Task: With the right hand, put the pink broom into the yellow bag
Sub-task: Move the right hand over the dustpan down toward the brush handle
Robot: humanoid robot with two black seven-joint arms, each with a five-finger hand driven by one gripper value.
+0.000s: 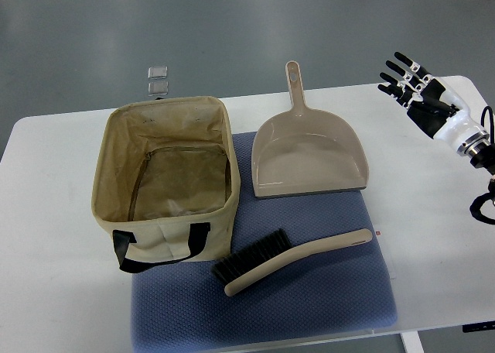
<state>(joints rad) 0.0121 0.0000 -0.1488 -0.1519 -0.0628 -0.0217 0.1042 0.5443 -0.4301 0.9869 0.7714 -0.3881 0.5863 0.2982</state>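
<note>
The broom (298, 258) is a pale pinkish-beige hand brush with black bristles at its left end. It lies flat on the blue mat (325, 299), its handle pointing right. The yellow fabric bag (165, 176) stands open and empty to the left, with black handles at its near side. My right hand (411, 80) hovers over the table's far right corner, fingers spread and holding nothing, well away from the broom. The left arm does not show.
A matching beige dustpan (308, 153) lies behind the broom, its handle pointing away from me. The white table (54, 291) ends just below the mat. A small clear object (158, 80) sits past the far edge. Black cables (486, 202) hang at the right edge.
</note>
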